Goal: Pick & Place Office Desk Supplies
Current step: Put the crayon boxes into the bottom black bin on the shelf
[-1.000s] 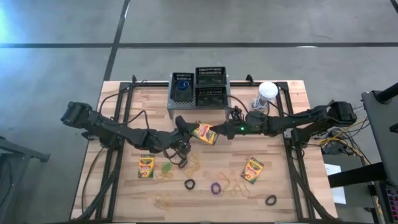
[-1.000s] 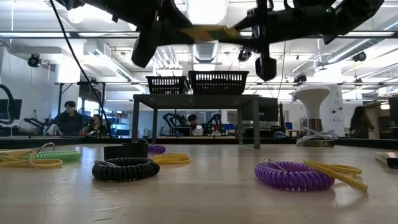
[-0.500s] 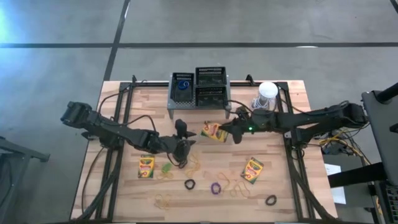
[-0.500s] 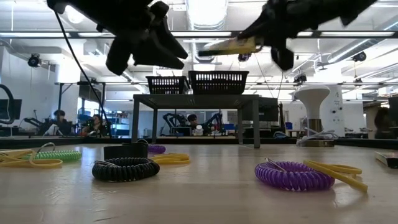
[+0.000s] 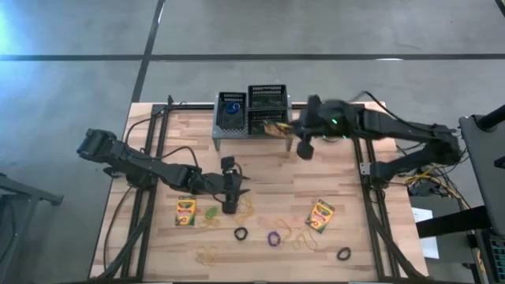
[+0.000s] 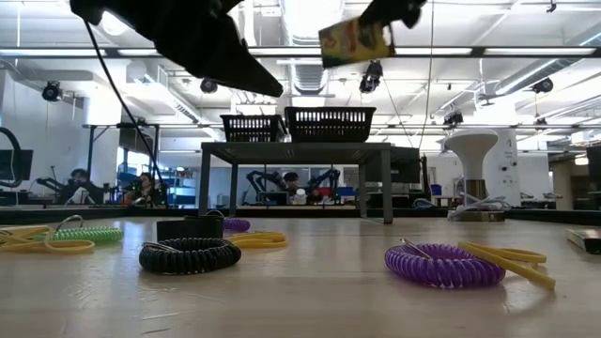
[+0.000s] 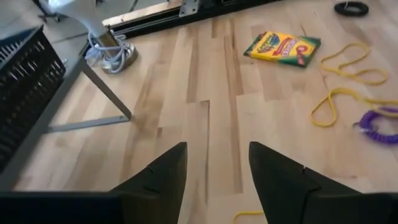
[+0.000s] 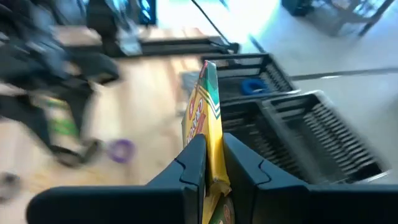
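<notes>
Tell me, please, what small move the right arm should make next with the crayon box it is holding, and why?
Probably carry it a little farther over the mesh rack and lower it toward a black basket. The right end effector is shut on the crayon box, held high beside the rack's front edge rather than above a basket. The left end effector is open and empty over the table.

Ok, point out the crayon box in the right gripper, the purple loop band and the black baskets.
held crayon box [image 8: 210,134]: right wrist view, its yellow edge.
purple loop band [image 6: 443,265]: low view, front of the coil.
black baskets [image 5: 267,97]: high view, top basket's rim.
</notes>
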Robot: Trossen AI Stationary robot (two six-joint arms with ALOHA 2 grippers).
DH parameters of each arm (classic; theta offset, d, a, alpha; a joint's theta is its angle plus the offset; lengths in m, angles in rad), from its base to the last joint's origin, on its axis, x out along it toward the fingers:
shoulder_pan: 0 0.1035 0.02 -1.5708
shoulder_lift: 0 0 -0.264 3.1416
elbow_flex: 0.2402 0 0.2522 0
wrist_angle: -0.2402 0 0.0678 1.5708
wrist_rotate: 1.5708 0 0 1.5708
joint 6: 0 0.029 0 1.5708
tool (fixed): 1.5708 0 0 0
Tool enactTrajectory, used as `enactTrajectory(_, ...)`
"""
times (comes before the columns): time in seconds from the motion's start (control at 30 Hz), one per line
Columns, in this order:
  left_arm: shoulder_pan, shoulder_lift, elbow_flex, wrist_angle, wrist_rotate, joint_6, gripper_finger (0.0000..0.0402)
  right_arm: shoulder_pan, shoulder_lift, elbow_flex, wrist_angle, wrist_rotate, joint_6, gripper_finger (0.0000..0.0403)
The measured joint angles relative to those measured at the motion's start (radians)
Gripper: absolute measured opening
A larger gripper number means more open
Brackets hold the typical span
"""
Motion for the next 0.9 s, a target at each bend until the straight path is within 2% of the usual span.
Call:
enactTrajectory(0.17,0.000,0.000,0.000,0.010,-0.001,-0.057,0.0177,-0.126,0.171,0.148,-0.072,-0.069,-0.175,0.0034)
enactTrajectory(0.43,0.000,0.001,0.000,0.015,-0.004,-0.061,0.0177,-0.232,0.396,0.316,-0.206,-0.206,-0.148,0.0034)
enactTrajectory(0.73,0.000,0.001,-0.002,0.016,-0.013,-0.061,0.0177,-0.267,0.469,0.365,-0.226,-0.268,-0.001,0.0034)
enactTrajectory(0.9,0.000,0.001,-0.002,0.015,-0.015,-0.061,0.0177,-0.304,0.474,0.341,-0.183,-0.378,0.057,0.0034)
